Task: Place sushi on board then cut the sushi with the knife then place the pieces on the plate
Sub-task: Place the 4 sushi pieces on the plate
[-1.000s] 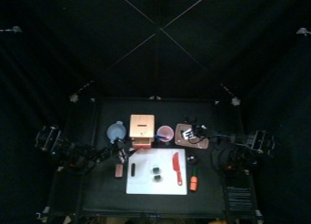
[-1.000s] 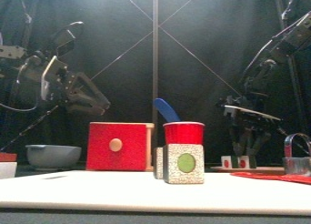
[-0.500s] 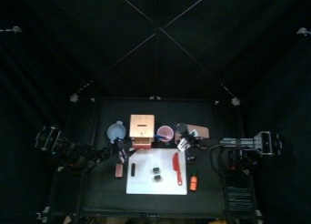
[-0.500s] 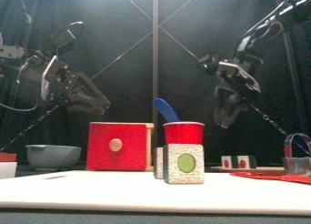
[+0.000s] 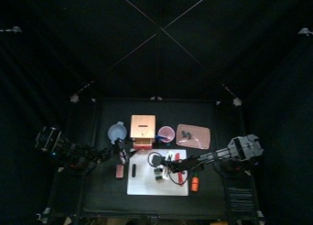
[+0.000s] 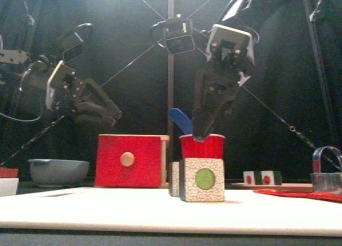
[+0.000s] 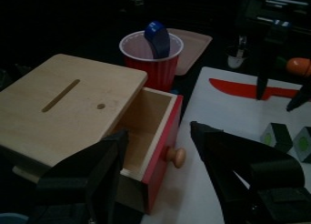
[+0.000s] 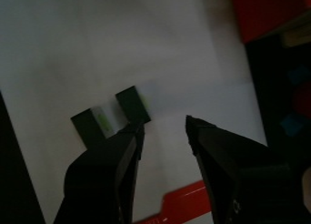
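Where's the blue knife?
In the front view, the blue knife sticks out of the red cup in the middle, just right of the wooden box.

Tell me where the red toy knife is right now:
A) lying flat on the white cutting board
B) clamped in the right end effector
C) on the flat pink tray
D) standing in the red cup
A: the red toy knife lies flat on the white cutting board. Only the blue toy knife stands in the red cup, and the right end effector hangs open over the dark green sushi pieces.
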